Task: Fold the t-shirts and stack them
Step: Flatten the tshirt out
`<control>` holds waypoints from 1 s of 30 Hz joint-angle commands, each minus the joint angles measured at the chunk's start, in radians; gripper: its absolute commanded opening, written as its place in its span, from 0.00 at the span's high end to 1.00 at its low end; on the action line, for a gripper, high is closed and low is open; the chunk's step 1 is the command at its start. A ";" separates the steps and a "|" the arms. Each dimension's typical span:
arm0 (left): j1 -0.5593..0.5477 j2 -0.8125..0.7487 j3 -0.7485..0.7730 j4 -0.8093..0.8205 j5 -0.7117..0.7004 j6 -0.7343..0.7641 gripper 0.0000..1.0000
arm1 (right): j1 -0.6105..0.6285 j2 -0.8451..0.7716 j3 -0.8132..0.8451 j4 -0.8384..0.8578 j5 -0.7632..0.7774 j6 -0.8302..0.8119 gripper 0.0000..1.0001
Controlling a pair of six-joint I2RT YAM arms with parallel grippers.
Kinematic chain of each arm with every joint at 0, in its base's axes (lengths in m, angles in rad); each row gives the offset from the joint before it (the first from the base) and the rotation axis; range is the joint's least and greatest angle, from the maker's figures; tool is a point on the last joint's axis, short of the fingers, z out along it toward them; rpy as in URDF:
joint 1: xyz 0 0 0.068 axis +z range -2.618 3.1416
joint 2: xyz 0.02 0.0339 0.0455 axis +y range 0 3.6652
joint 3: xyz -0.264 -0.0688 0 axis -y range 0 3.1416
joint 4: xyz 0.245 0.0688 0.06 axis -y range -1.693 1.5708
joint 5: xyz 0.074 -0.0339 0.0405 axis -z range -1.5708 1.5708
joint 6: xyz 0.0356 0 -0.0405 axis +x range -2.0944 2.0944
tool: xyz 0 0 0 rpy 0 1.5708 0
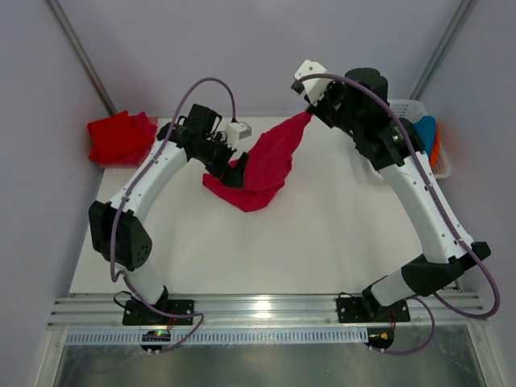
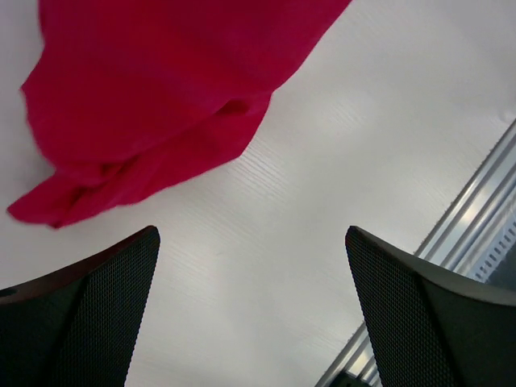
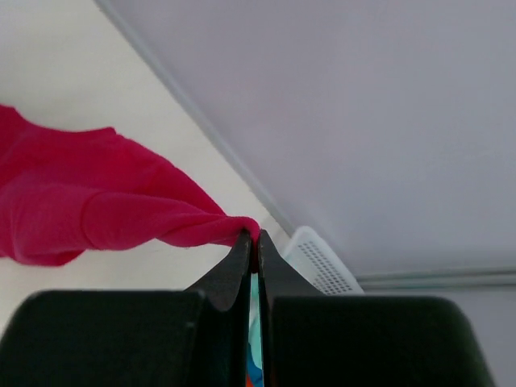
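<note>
The right gripper (image 3: 251, 242) is pinched tight on a twisted corner of the crimson t-shirt (image 1: 262, 165), holding it up at upper centre of the top view while the rest sags onto the white table (image 1: 322, 242). The left gripper (image 2: 251, 234) gapes wide, empty, just beside the shirt's lower-left edge. A red t-shirt (image 1: 119, 137) lies upper left and a basket (image 1: 407, 106) stands upper right, with pale walls behind.

Bare white tabletop (image 1: 322, 234) spreads from centre toward 6 o'clock, open for passing. A crimson t-shirt (image 1: 262, 165) drapes across 12 o'clock; a red t-shirt (image 1: 119, 137) blocks 10, a white lattice basket (image 1: 411, 107) 2.
</note>
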 commanded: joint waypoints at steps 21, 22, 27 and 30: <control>0.000 0.413 0.104 0.345 0.118 -0.180 0.01 | 0.004 -0.017 0.167 0.093 0.105 0.034 0.97; 0.002 0.425 0.122 0.356 0.179 -0.191 0.01 | 0.004 -0.021 0.170 0.088 0.106 0.037 0.97; -0.009 0.459 0.135 0.419 0.330 -0.285 0.01 | 0.004 -0.016 0.203 0.145 0.198 0.019 0.97; -0.029 0.465 0.150 0.391 0.394 -0.277 0.01 | 0.004 -0.007 0.204 0.223 0.324 -0.034 0.97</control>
